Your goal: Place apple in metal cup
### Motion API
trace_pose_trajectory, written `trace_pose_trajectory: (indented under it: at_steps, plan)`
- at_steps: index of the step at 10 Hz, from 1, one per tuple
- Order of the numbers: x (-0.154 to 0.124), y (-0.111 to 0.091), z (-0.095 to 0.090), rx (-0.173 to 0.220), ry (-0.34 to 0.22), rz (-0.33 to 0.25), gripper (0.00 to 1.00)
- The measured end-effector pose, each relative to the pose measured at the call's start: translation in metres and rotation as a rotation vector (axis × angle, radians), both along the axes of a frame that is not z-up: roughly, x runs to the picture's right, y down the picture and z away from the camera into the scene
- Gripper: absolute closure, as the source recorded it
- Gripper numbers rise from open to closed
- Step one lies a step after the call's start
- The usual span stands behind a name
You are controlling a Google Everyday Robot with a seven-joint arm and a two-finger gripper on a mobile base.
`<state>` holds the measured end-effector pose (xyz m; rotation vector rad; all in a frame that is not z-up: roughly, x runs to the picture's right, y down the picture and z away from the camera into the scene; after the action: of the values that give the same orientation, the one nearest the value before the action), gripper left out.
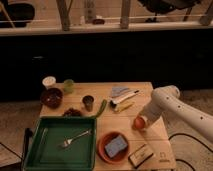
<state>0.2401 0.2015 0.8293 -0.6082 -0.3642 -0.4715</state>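
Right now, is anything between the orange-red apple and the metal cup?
Yes: a long green object lies beside the small dark metal cup, across the straight path from the round orange-red apple, which sits at the white arm's claw.
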Motion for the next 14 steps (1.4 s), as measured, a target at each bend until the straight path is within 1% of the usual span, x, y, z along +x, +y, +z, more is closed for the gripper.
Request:
trace_pose_trajectory:
  at_steps: [1,6,8,10,12,14]
  plan:
    - [0.0,0.0,0.003,0.006,-0.001,-0.003,0.99]
    - [-0.004,-0.011,-0.004,0.02,0.004,-0.022,1.0]
    - [-0.009,-0.024,-0.015,0.029,0.003,-0.036,1.0]
    - [-0.008,-0.025,-0.018,0.027,0.009,-0.045,1.0]
    - [-0.021,-0.038,-0.023,0.043,0.002,-0.065,1.0]
    - [-0.037,-0.052,-0.036,0.049,0.003,-0.088,1.0]
